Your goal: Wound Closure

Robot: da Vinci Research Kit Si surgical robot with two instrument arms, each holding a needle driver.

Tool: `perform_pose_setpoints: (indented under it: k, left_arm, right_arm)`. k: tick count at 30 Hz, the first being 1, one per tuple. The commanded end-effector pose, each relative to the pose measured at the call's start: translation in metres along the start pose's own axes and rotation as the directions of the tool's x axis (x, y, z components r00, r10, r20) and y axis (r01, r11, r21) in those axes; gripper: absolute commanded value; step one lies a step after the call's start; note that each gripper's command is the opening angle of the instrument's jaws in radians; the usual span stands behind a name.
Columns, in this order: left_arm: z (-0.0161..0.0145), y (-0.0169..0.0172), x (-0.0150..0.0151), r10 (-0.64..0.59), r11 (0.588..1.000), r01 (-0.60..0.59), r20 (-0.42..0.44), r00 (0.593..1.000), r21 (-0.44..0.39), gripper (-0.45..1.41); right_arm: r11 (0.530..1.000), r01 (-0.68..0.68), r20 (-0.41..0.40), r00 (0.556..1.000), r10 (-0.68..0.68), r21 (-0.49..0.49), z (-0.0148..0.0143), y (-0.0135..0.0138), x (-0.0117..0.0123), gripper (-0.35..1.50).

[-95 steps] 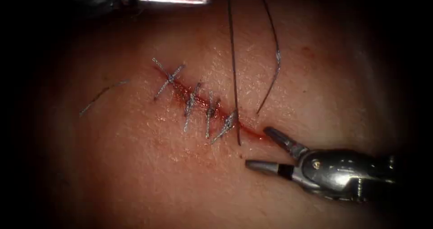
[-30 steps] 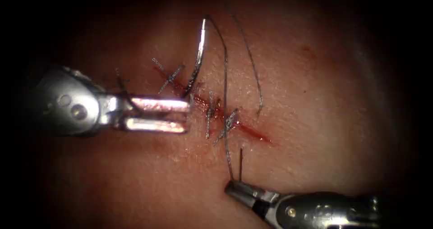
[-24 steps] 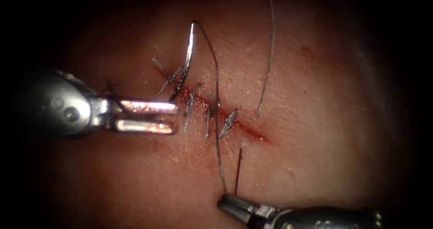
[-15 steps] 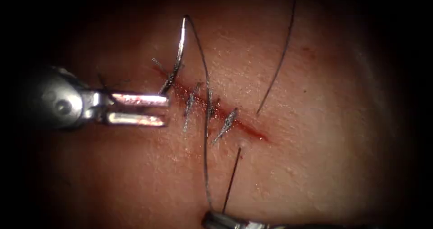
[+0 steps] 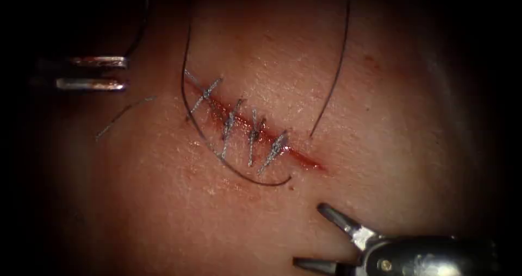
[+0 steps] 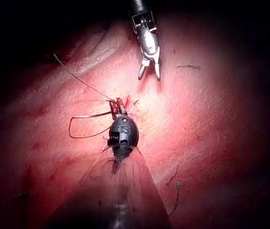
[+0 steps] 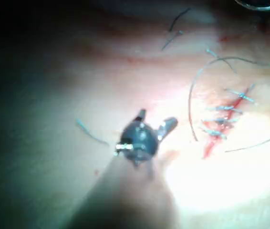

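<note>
Lying slack on the tissue (image 5: 380, 124), the thread (image 5: 217, 156) curves under the cut (image 5: 255, 132) and its four stitches (image 5: 253, 137) to the left hand (image 5: 126, 73), which grasps its needle. The right hand (image 5: 307, 235) sits released, holding nothing. The letters IS are legible on the left hand.

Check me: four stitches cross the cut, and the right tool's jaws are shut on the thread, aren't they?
Not quite. The right tool has its jaws open and holds nothing, as the endoscope view shows. The thread curves past the stitches, apart from that tool. Four stitches do cross the cut.
</note>
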Motion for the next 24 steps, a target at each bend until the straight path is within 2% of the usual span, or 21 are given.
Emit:
perform_pose_setpoints:
  k: [1, 3, 9, 13, 20, 21, 22, 24]
  left_arm:
    - [0.0008, 0.0004, -0.0006, -0.001, 1.000, 0.001, -0.003, 1.000, -0.003, -0.45]
    - [0.0012, 0.0008, -0.0005, 0.000, 1.000, 0.000, -0.008, 1.000, -0.006, -0.45]
    - [0.0019, 0.0013, -0.0005, 0.003, 1.000, -0.003, -0.014, 1.000, -0.009, -0.45]
    - [0.0024, 0.0017, -0.0008, 0.002, 1.000, -0.002, -0.017, 1.000, -0.010, -0.45]
    - [0.0032, 0.0023, -0.0014, 0.004, 1.000, -0.004, -0.024, 1.000, -0.014, -0.45]
    - [0.0033, 0.0023, -0.0014, 0.004, 1.000, -0.004, -0.026, 1.000, -0.016, -0.45]
    - [0.0033, 0.0023, -0.0014, 0.004, 1.000, -0.004, -0.025, 1.000, -0.016, -0.45]
    - [0.0033, 0.0023, -0.0014, 0.004, 1.000, -0.004, -0.025, 1.000, -0.016, -0.45]
  right_arm:
    - [1.000, -0.001, 0.012, 1.000, 0.001, -0.016, 0.0017, 0.0000, -0.0017, 1.31]
    - [0.999, 0.004, 0.020, 1.000, -0.003, -0.038, 0.0038, 0.0009, -0.0031, 1.31]
    - [0.997, 0.005, 0.028, 1.000, -0.003, -0.071, 0.0066, 0.0021, -0.0042, 1.26]
    - [0.998, 0.011, 0.032, 0.999, -0.009, -0.066, 0.0080, 0.0019, -0.0048, 1.23]
    - [0.999, 0.020, 0.036, 0.999, -0.019, -0.042, 0.0097, 0.0012, -0.0055, 0.94]
    - [0.999, 0.020, 0.035, 0.999, -0.019, -0.039, 0.0097, 0.0012, -0.0054, 0.81]
    - [0.999, 0.019, 0.033, 0.999, -0.018, -0.033, 0.0096, 0.0013, -0.0054, 0.57]
    - [1.000, 0.020, 0.022, 1.000, -0.019, -0.005, 0.0093, 0.0013, -0.0055, -0.30]
